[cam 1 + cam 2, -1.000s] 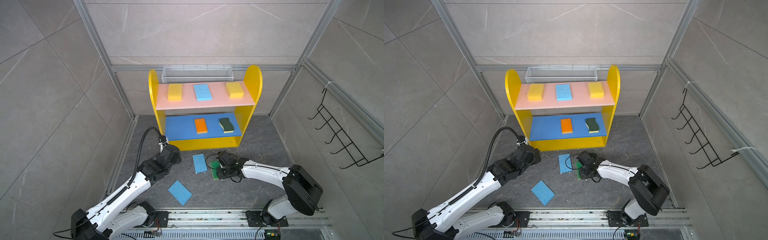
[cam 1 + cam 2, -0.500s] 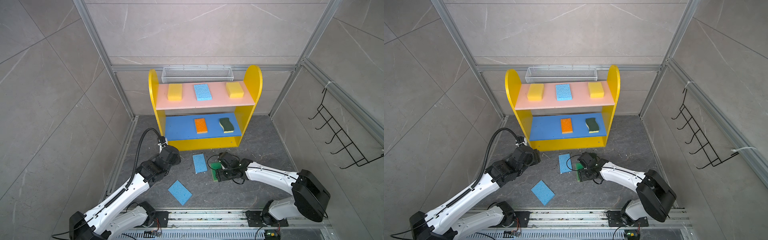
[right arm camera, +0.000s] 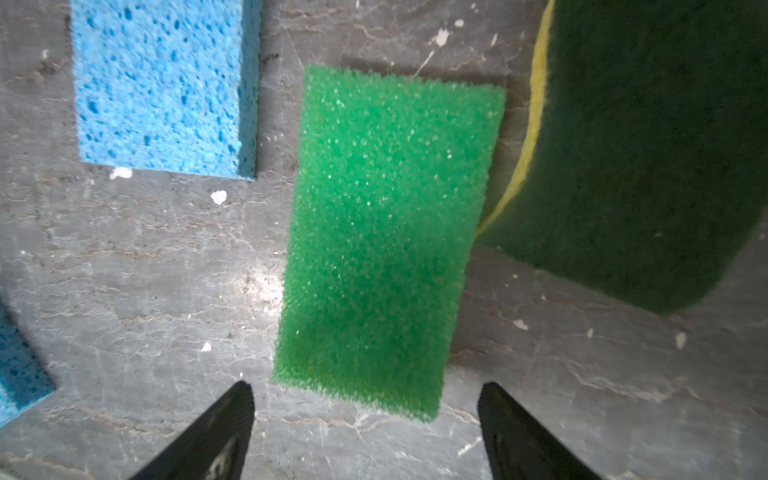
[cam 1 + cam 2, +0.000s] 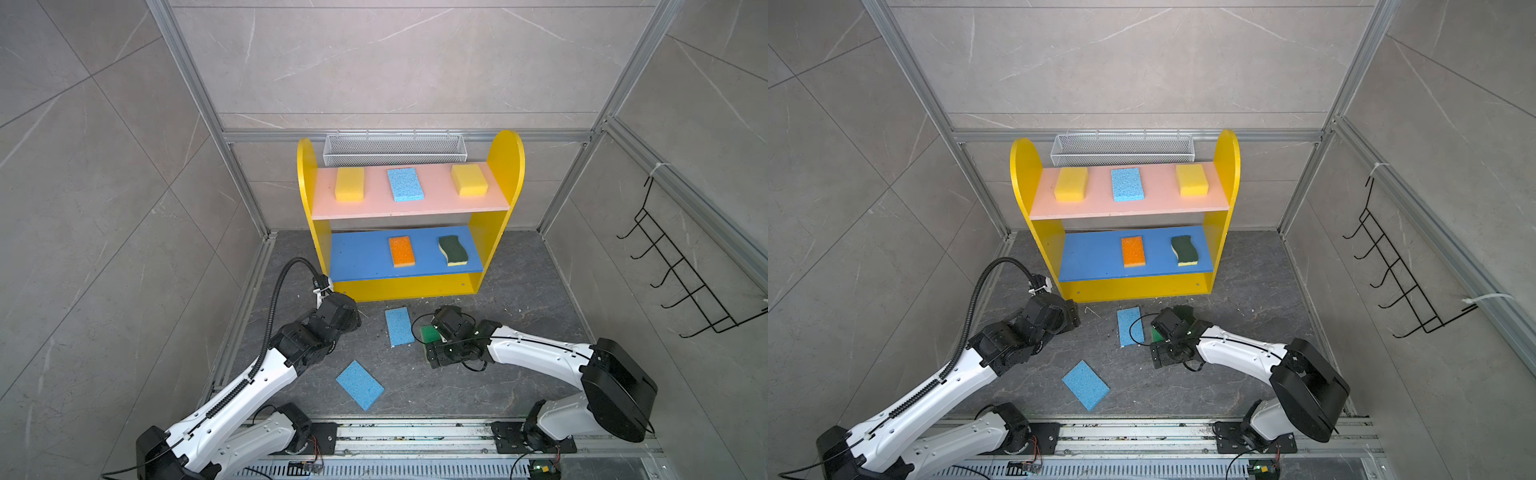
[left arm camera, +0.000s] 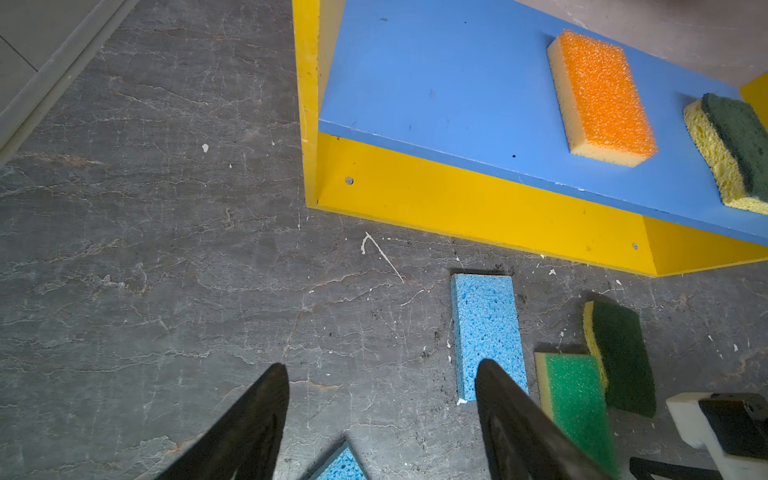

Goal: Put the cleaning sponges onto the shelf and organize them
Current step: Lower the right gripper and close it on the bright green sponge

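Observation:
The yellow shelf [image 4: 505,166] holds two yellow sponges [image 4: 350,184] [image 4: 469,180] and a light blue one [image 4: 405,184] on its pink board. An orange sponge [image 4: 401,251] and a wavy dark green one [image 4: 453,250] lie on the blue board. On the floor lie two light blue sponges [image 4: 399,326] [image 4: 359,384], a bright green sponge [image 3: 386,232] and a dark green sponge [image 3: 640,145] that leans on it. My right gripper [image 3: 365,399] is open at the green sponge's near end. My left gripper [image 5: 382,368] is open and empty over bare floor beside a blue sponge [image 5: 486,328].
A white mesh basket [image 4: 395,148] hangs behind the shelf top. A black wire hook rack [image 4: 681,274] is on the right wall. Metal frame rails [image 4: 245,307] edge the dark stone floor. White crumbs are scattered over the floor near the shelf foot.
The right arm's elbow has swung out to the right and nearer the front rail, while its gripper stays over the green sponge. The left arm has barely shifted.

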### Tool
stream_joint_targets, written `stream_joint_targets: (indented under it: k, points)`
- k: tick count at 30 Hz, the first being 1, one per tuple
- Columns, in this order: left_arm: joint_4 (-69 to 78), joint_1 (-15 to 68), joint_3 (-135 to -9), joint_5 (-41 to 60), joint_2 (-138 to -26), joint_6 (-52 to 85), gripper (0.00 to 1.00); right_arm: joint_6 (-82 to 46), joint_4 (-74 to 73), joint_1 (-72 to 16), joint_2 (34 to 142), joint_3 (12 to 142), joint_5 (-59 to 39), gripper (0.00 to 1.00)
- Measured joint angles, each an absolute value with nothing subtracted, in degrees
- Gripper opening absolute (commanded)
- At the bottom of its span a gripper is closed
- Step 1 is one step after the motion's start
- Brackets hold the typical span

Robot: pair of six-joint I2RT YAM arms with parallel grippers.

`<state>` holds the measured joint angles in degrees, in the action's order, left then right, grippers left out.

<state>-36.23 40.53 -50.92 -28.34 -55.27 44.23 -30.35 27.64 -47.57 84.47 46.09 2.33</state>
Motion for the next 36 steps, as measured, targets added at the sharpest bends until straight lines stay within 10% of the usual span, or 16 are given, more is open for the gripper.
stream_joint_targets:
  k: [19, 36]
  points:
    - [-38.8, 40.5, -50.2, -28.8, -53.6, 44.4, 0.76, -34.5, 26.7, -49.6, 92.0, 48.2, 8.2, 0.90]
    - [-43.5, 40.5, -50.1, -30.5, -48.9, 45.4, 0.76, -35.0, 23.6, -49.9, 95.0, 50.2, 11.6, 0.70]
